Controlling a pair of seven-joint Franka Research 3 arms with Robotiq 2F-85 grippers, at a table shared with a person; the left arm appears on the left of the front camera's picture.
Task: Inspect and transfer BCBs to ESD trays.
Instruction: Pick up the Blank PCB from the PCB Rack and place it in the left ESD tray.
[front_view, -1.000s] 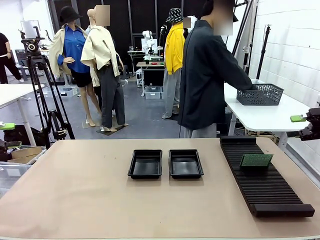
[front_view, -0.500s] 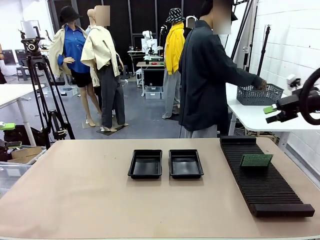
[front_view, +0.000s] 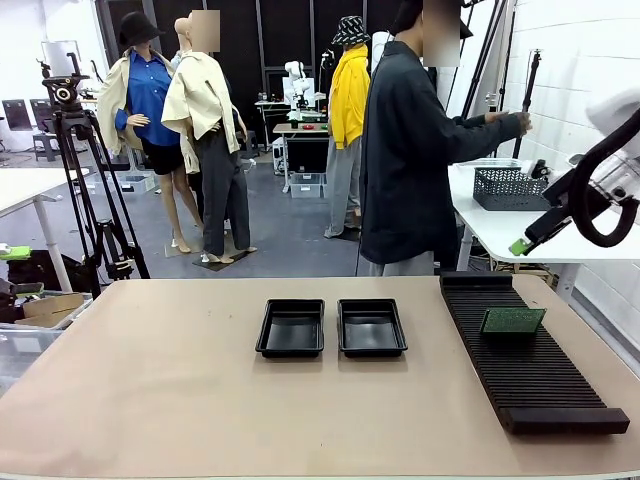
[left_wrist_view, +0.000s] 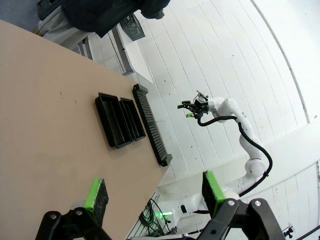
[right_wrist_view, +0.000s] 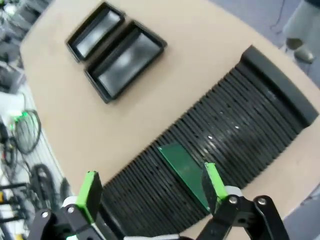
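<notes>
On the tabletop (front_view: 180, 400) the long ribbed rack (front_view: 530, 375) lies at the robot's right, its length running away from the robot, and the two ESD trays (front_view: 291, 328) sit side by side in the middle, empty, I think so that either arm can reach them. One BCB (front_view: 512, 321) stands on a long edge in a slot of the rack (leaning a little), its long axis across the rack, which probably leaves the top edge free for pinching. The right gripper (right_wrist_view: 150, 190) hangs high above the rack, jaws spread and holding nothing; the left gripper (left_wrist_view: 155, 192) is released too, well apart from the trays.
</notes>
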